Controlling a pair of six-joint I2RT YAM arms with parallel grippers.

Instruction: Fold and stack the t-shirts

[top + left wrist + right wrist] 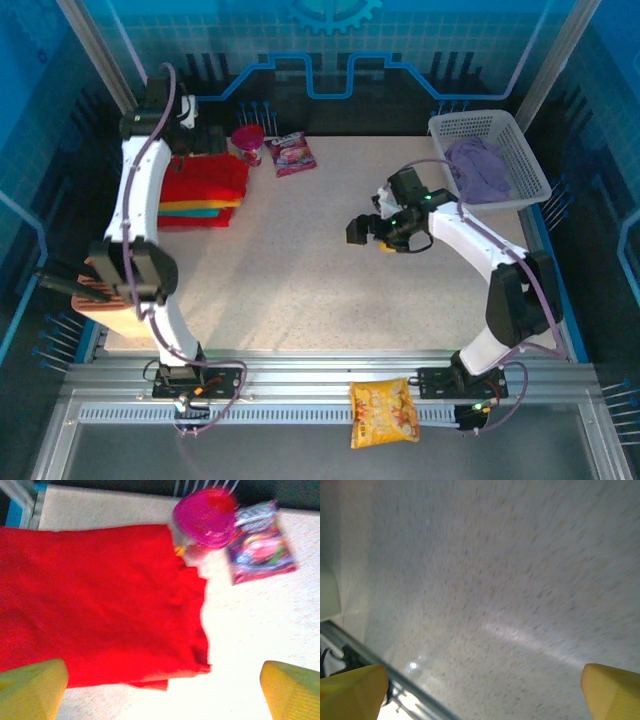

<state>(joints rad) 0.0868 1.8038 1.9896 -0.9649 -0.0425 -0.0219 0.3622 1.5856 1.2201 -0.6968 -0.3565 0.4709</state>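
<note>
Nearest to us in the overhead view lay an orange-yellow snack bag point(384, 412), resting on the metal rail point(300, 385) between the two arm bases. Beyond it stretched a pale speckled table point(300, 270).

At the far left of the table we saw a folded stack of t-shirts point(205, 190) with a red shirt point(208, 172) on top and bands of mustard yellow and teal showing at the edge beneath. Just beside the stack stood a small pink tub point(248, 143), and next to that lay a pink and purple packet point(293, 153).

From the left wrist camera, we saw the left gripper point(165, 690) above the near edge of the red shirt point(100, 600). Its yellow fingertips point(30, 687) stood wide apart with nothing between them, one over the cloth and the other over bare table.

At the far right sat a white lattice basket point(525, 165) holding a crumpled lilac shirt point(478, 170).

The right gripper point(482, 690) hung over bare table near the middle – its yellow fingertips point(612, 690) also spread wide, holding nothing. The right wrist picture was blurred, with a metal rail point(380, 660) at lower left.
</note>
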